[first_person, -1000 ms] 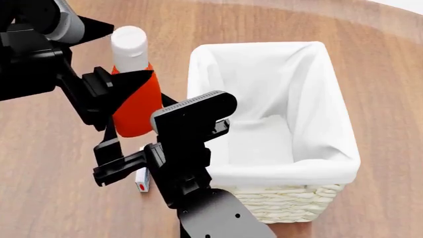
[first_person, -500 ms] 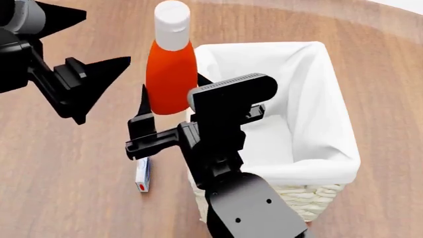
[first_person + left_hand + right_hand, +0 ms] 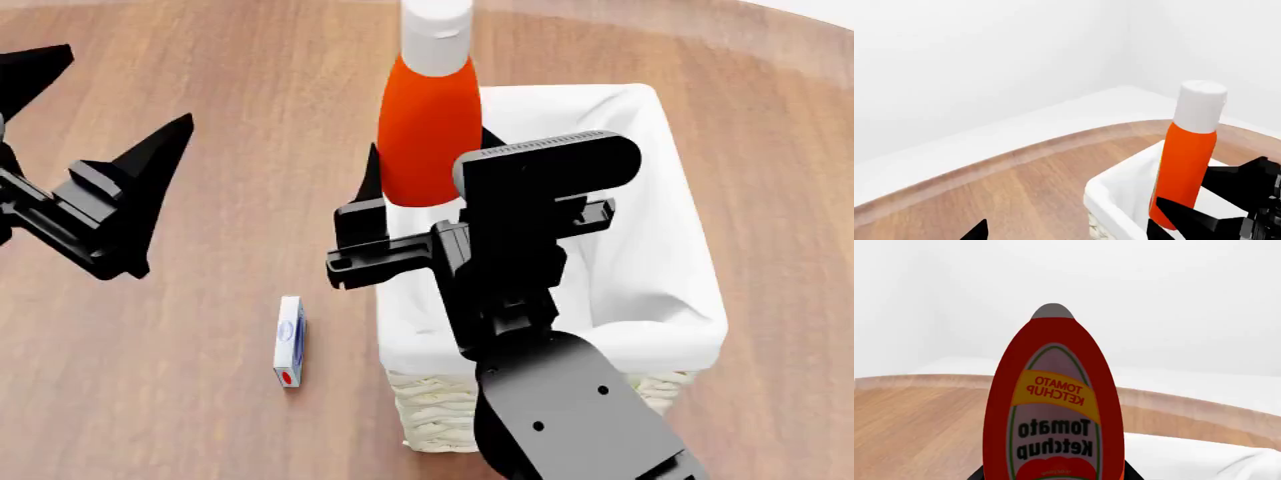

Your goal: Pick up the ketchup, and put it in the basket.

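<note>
A: Report the right claw (image 3: 400, 215).

B: Clamped on the lower body of the ketchup (image 3: 427, 130). Bottle upright, cap up, held above the near-left rim of the basket (image 3: 667, 330), presumably so it clears the liner before lowering.

A: Left claw (image 3: 100, 190)?

B: Spread wide, holding nothing, off over the table (image 3: 174, 420), well apart from the bottle. A small box (image 3: 290, 342) lies beside the basket.
</note>
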Controlling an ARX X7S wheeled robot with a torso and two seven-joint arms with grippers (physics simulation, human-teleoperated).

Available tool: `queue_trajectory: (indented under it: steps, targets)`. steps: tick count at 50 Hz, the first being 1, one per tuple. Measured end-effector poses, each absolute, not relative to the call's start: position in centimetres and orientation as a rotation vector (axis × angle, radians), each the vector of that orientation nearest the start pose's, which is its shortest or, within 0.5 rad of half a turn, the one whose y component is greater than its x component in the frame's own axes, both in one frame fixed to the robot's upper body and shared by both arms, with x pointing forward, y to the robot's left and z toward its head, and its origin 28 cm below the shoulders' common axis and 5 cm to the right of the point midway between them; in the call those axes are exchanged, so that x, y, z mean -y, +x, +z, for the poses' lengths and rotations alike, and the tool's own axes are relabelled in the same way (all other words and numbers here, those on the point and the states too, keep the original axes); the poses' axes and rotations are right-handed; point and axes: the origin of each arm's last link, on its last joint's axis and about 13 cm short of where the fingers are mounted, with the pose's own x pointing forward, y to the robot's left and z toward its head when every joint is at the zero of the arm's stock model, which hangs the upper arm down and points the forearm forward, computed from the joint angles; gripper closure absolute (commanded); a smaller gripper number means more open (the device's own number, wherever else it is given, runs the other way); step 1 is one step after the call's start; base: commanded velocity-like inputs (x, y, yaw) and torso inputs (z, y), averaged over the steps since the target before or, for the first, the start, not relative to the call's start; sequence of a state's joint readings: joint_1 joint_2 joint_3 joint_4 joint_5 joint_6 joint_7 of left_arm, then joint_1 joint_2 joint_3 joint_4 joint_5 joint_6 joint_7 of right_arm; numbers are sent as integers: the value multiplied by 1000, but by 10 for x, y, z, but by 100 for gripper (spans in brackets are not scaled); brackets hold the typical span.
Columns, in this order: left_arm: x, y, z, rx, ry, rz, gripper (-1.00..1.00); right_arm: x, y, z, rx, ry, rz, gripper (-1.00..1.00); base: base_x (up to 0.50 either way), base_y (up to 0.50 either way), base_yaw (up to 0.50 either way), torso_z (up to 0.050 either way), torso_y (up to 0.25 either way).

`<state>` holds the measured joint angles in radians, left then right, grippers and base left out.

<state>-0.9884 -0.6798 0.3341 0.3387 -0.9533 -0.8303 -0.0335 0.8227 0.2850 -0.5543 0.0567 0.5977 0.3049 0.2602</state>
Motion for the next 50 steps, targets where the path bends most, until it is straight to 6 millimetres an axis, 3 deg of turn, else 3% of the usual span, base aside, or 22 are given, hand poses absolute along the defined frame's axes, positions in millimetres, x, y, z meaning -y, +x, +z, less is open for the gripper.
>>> queue_trajectory:
  steps: [18, 26, 35, 50]
  targets:
    - [-250, 263, 195, 170, 97, -329, -100, 75, 341, 194, 110, -85, 180, 100, 0, 0, 0, 0, 0]
    - [-248, 254, 169, 161, 46, -282, -100, 76, 347, 204, 22, -153, 143, 100, 0, 0, 0, 1, 1]
    - [-249, 244, 154, 155, 12, -249, -100, 76, 352, 218, -103, -178, 117, 100, 0, 0, 0, 0, 0]
    - [-249, 237, 148, 149, -14, -234, -100, 79, 360, 243, -320, -20, 71, 100, 0, 0, 0, 0, 1]
